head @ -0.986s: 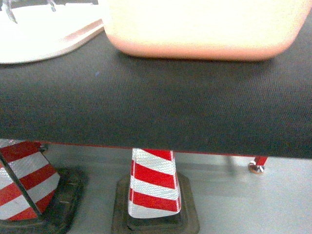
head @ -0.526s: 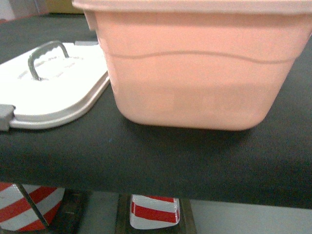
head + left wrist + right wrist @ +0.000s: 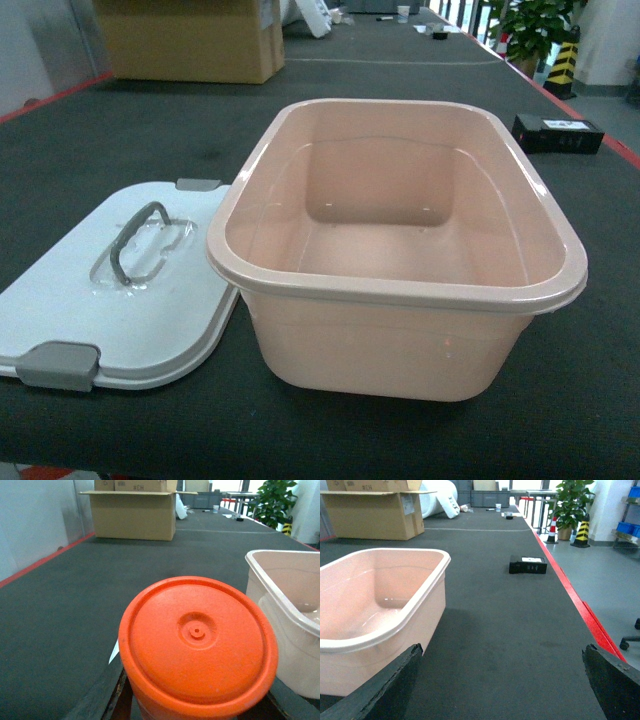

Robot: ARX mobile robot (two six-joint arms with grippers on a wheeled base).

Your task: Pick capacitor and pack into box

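**Open tub on the table, both grippers largely out of sight**

The dark fabric-covered table (image 3: 400, 60) fills the head view, its near edge cut off by the bottom of the frame. On it stands the peach-pink box (image 3: 400, 250), open, with nothing visible inside; its near wall runs down toward the table edge. Just left of it, touching or nearly touching its side, lies the white lid (image 3: 90, 320) flat, grey handle (image 3: 135, 240) up, one grey latch (image 3: 58, 365) at the near corner and another at the far edge. A brown cardboard carton (image 3: 185, 40) sits well behind, its top cropped away. A small black case (image 3: 558, 133) lies near the right red-edged border.

In the left wrist view an orange round lid or cap (image 3: 197, 640) blocks most of the lower frame; the left gripper seems to hold it, as dark fingers show on both sides beneath it. In the right wrist view only two dark fingertips (image 3: 615, 685) appear at the bottom corners, spread wide apart, nothing between them. No capacitor can be made out in any view.
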